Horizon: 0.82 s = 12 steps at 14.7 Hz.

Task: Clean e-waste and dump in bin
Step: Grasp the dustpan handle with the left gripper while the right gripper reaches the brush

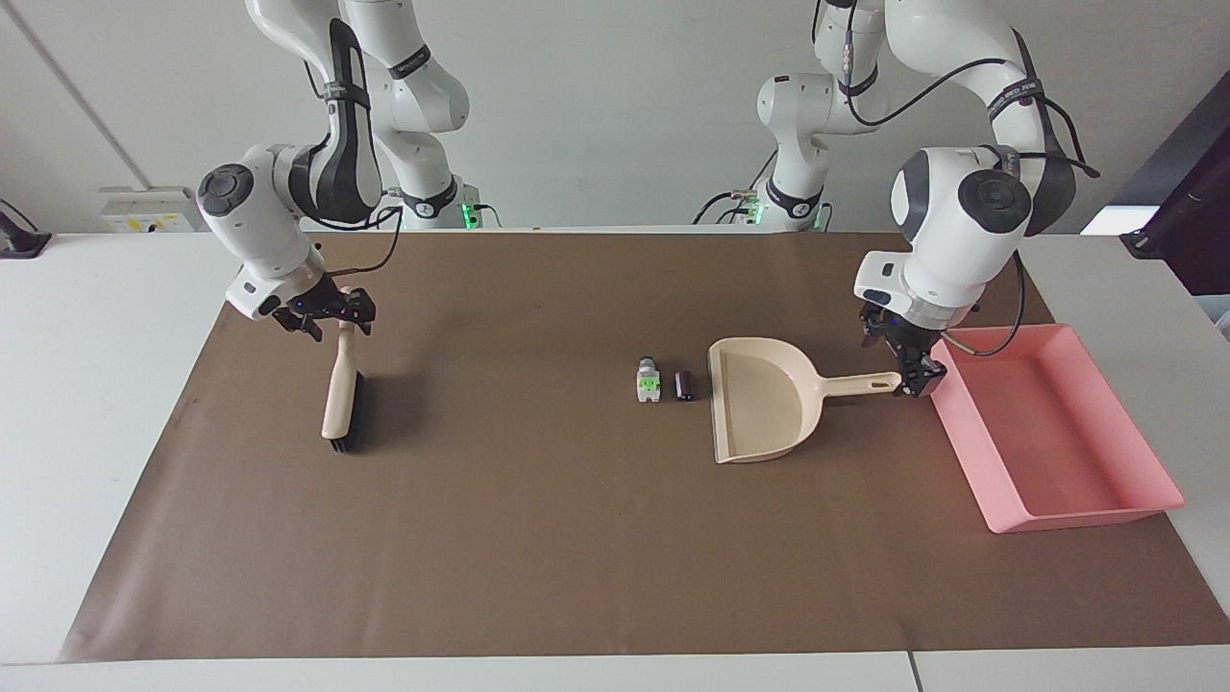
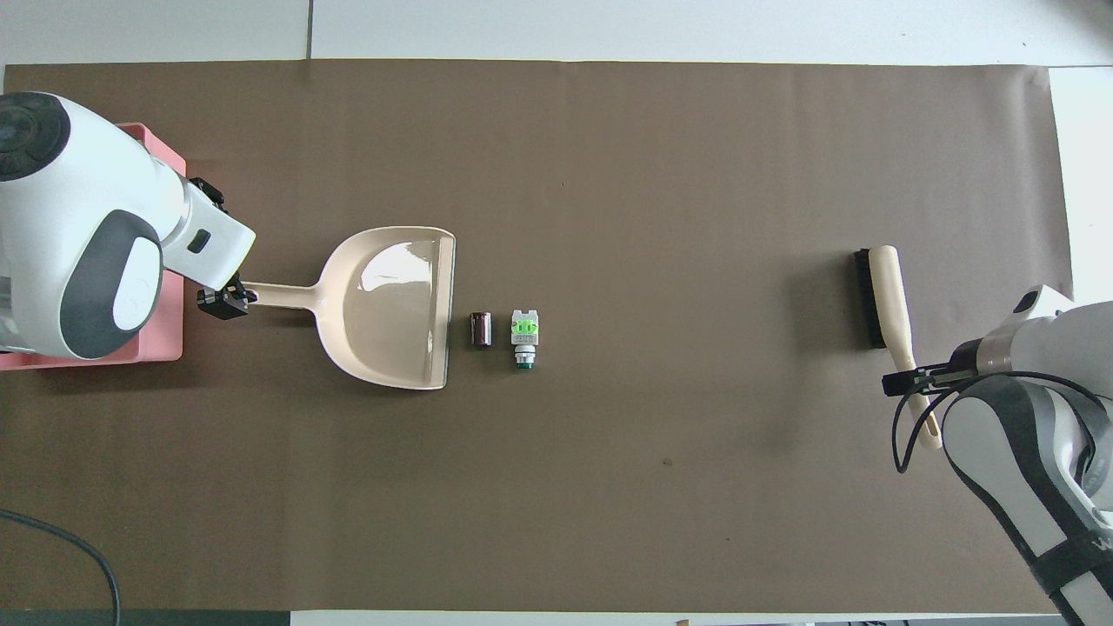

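The e-waste lies mid-table: a white part with a green patch (image 1: pixel 649 380) (image 2: pixel 524 335) and a small black cylinder (image 1: pixel 684 384) (image 2: pixel 481 329), just off the open lip of the beige dustpan (image 1: pixel 764 404) (image 2: pixel 391 304). The pink bin (image 1: pixel 1047 432) (image 2: pixel 165 339) sits at the left arm's end of the table, empty. My left gripper (image 1: pixel 913 373) (image 2: pixel 228 302) is well above the tip of the dustpan's handle, between dustpan and bin. My right gripper (image 1: pixel 334 317) (image 2: pixel 913 380) is open and straddles the handle of the brush (image 1: pixel 341 404) (image 2: pixel 878 296), which lies on the mat.
A brown mat (image 1: pixel 538 519) covers most of the white table. The brush lies toward the right arm's end, well apart from the e-waste. The left arm's wrist hangs over part of the bin in the overhead view.
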Available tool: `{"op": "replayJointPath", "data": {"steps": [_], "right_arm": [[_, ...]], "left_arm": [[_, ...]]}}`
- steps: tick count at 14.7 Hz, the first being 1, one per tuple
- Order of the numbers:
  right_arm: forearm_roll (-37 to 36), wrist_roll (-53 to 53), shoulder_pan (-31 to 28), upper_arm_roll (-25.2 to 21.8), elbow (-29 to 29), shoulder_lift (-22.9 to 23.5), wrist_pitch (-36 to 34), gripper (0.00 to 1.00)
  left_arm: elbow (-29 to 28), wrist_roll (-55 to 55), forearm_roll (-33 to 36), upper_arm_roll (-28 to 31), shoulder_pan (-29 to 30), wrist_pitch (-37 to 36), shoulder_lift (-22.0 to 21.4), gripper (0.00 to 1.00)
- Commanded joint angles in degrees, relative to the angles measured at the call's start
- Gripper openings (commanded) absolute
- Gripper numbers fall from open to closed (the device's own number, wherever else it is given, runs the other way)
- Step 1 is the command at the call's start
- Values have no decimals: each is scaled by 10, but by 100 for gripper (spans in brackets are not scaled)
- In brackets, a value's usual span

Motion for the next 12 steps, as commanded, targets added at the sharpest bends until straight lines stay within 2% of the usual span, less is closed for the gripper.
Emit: {"op": "replayJointPath", "data": {"steps": [1, 2, 3, 4, 8, 10, 12], "right_arm": [[11, -18, -8, 5, -18, -12, 11, 56], [11, -18, -8, 5, -16, -12, 10, 37], [11, -15, -7, 5, -17, -12, 11, 13], [11, -5, -7, 5, -17, -12, 10, 0], [10, 17, 0, 7, -9, -10, -8, 0], [10, 18, 0, 13, 38, -4, -64, 0], [9, 59, 31, 23, 93, -2, -121, 0]], "left_arm": [[-52, 12, 22, 3, -5, 47, -17, 90], [-71, 11, 39, 4, -13, 67, -19, 90], [-83, 11, 47, 4, -15, 81, -23, 90], [-86, 11, 50, 4, -15, 89, -22, 90], [-97, 1, 65, 4, -32, 108, -10, 90], [-110, -5, 67, 4, -41, 111, -14, 90], [-124, -7, 72, 5, -42, 115, -18, 88]]}}
